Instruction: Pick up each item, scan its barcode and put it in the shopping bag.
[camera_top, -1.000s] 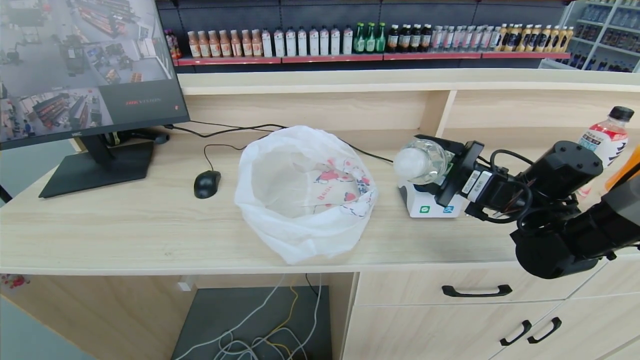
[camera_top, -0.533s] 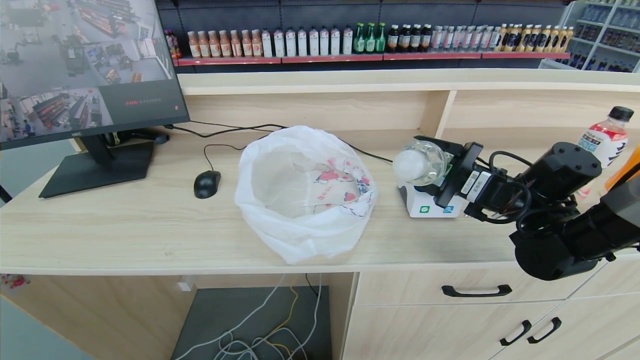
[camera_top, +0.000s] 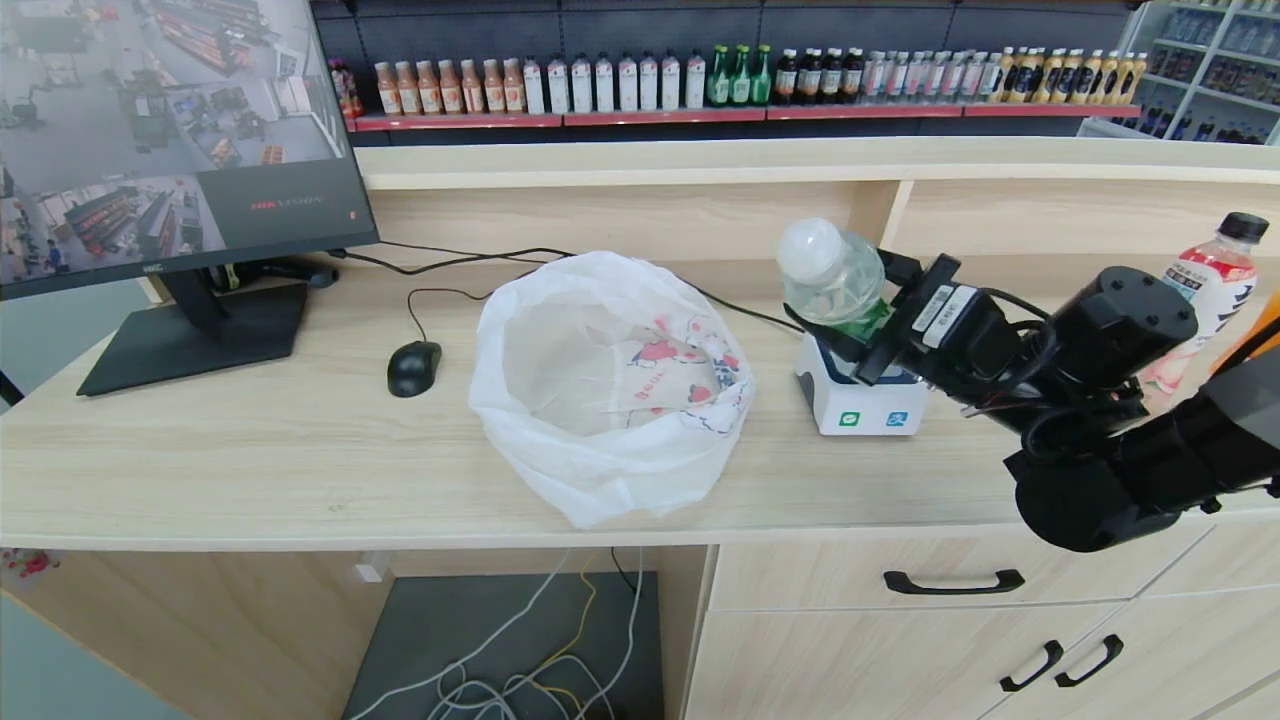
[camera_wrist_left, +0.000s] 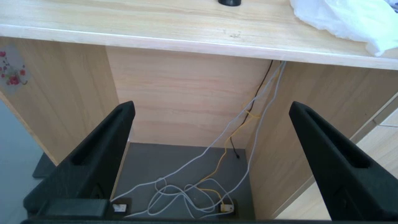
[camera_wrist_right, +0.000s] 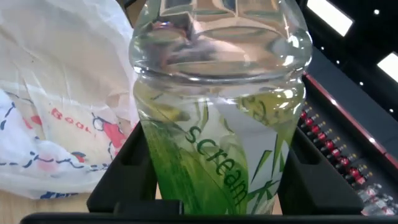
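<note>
We see right gripper (camera_top: 868, 322) clamping the bottle (camera_top: 830, 268), tilted, just over the scanner (camera_top: 862, 405); bag (camera_top: 610, 470) at scanner's 9 o'clock. Left gripper (camera_wrist_left: 210, 111) jaws wide, seemingly below counter (camera_wrist_left: 155, 30).

A light wooden counter (camera_top: 250, 450) carries a monitor (camera_top: 170, 120) on a black stand at its far left, with a black mouse (camera_top: 414, 367) beside the stand and dark cables (camera_top: 450, 262) trailing along the back. An open white shopping bag (camera_top: 610, 390) sits mid-counter, reaching the front edge. A small white scanner (camera_top: 860, 405) stands just to the bag's right, and a black-capped bottle (camera_top: 1205, 280) stands upright at the far right.
</note>
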